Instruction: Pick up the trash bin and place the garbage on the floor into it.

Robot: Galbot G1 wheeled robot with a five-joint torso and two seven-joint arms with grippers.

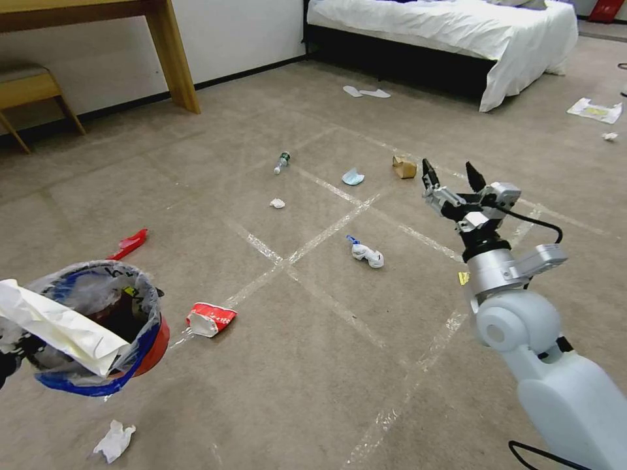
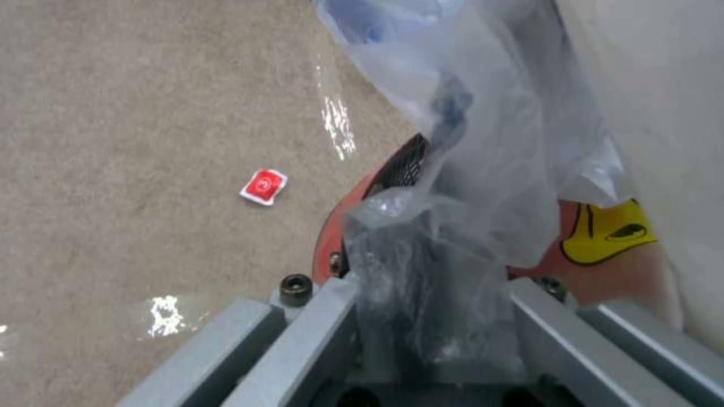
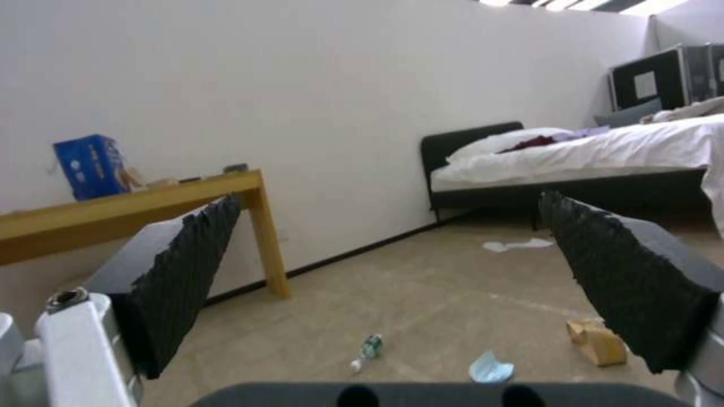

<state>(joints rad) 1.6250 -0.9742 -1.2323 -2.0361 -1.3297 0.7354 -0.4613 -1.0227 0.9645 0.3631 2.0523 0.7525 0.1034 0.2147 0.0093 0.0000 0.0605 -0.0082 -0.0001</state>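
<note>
Inventory from my remote station.

Left gripper (image 2: 422,316): clamped on the rim and plastic liner of the trash bin (image 1: 153,343), which I hold raised above the floor (image 1: 313,365) at my lower left. A crumpled white paper (image 1: 55,326) lies across the bin's mouth.

Right gripper (image 1: 454,175): raised over the carpet at my right, jaws spread wide, holding nothing. Through its wrist camera the two black serrated fingers (image 3: 189,254) frame the room.

Garbage on the floor:
- red-and-white packet (image 1: 210,318), just beside the bin
- red wrapper (image 1: 130,243), farther left
- crumpled tissue (image 1: 114,440), near my base
- small white wad (image 1: 277,203)
- white-and-blue crumpled piece (image 1: 367,252), mid-floor beside a tape line
- clear bottle with green label (image 1: 281,162)
- blue mask (image 1: 353,177)
- brown paper bag (image 1: 404,167), just beyond the right gripper
- yellow scrap (image 1: 463,278), beside the right wrist
- small red sachet (image 2: 264,186), seen below the bin from the left wrist

Surroundings: wooden worktop (image 1: 85,10) against the wall, bed (image 1: 450,32) with white cover.
</note>
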